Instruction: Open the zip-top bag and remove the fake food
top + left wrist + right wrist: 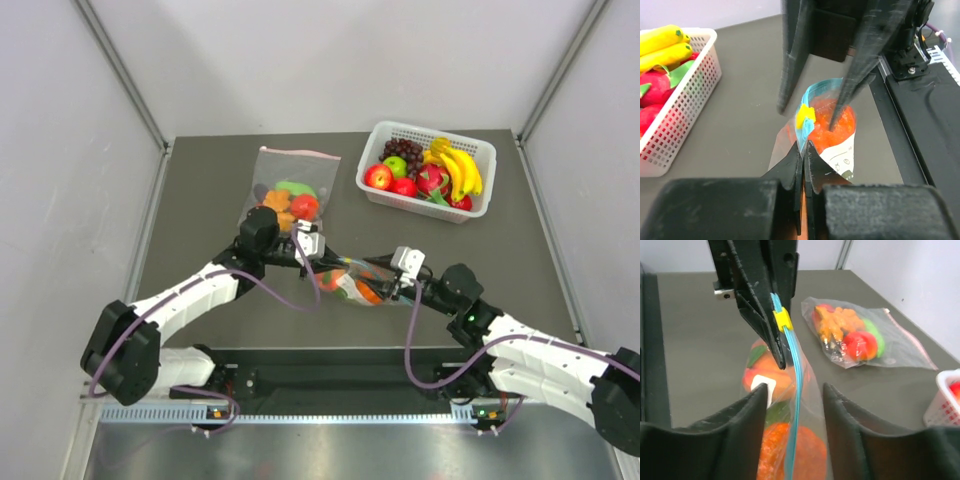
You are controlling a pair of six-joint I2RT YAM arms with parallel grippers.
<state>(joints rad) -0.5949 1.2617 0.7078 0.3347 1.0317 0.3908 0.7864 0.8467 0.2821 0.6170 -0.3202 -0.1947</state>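
Note:
The zip-top bag (pixel 358 283) is held up between both grippers at the table's near middle, with its teal zip strip (pixel 796 385) on top and a yellow slider (pixel 782 318) on it. Inside are the fake food pieces: an orange one (pixel 810 450), a peach one (pixel 771 374) and a green leaf. My left gripper (pixel 804 148) is shut on the bag's edge at the slider end; it also shows in the top view (pixel 322 262). My right gripper (pixel 794 390) is open, one finger on each side of the strip, not pinching it.
A larger clear bag (pixel 290 195) with a pink-red strip and food inside lies behind the left gripper. A white basket (pixel 478 200) of fruit stands at the back right. The black base rail (pixel 920 115) runs along the near edge.

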